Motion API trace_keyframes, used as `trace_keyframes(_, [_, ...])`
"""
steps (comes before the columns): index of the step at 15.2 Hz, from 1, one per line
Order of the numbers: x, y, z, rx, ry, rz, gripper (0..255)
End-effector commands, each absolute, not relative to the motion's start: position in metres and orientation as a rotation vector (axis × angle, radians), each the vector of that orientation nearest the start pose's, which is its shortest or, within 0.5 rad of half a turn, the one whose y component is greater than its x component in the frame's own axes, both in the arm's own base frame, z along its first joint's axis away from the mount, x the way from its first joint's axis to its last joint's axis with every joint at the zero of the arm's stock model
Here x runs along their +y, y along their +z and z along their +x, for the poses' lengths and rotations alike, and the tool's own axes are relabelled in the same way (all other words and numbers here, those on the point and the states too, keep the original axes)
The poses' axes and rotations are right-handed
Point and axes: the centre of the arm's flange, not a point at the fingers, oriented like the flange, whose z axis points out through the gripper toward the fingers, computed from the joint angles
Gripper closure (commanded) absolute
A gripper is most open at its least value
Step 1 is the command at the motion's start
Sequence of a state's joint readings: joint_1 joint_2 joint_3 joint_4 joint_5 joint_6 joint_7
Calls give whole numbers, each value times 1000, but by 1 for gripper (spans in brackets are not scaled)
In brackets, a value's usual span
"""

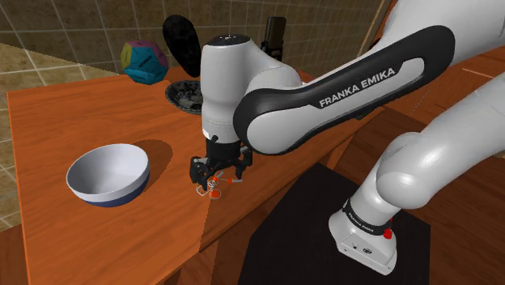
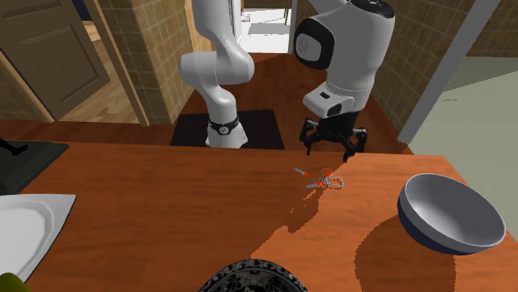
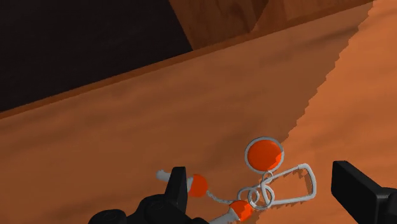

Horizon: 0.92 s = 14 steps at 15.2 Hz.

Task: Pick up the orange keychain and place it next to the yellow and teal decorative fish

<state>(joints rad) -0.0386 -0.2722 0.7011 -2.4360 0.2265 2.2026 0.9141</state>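
The orange keychain [image 1: 212,192] [image 2: 328,179] [image 3: 264,154] lies flat on the wooden table near its edge on the stand's side: orange discs and beads on pale metal rings and a clip. My gripper [image 1: 217,174] [image 2: 334,148] [image 3: 261,175] hangs just above it, pointing down and open. Its fingers stand apart on either side of the keychain and do not touch it. The yellow and teal decorative fish [image 1: 144,61] stands at the far back of the table in the shoulder view, well away from the gripper.
A white bowl [image 1: 108,174] [image 2: 451,211] with a dark blue outside sits close beside the keychain. A dark patterned dish [image 1: 184,93] [image 2: 253,278] and a black oval object [image 1: 182,40] stand near the fish. A white tray [image 2: 25,228] lies further along the table. The table edge [image 3: 191,54] runs close by.
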Motion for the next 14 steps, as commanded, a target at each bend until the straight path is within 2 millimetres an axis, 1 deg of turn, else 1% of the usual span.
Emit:
trace_keyframes(1, [300, 373, 360, 666, 16, -3072, 0])
trace_keyframes(7, [300, 341, 360, 666, 16, -3072, 0])
trace_keyframes(8, [300, 333, 360, 666, 16, -3072, 0])
trace_keyframes(14, [300, 333, 360, 666, 16, -3072, 0])
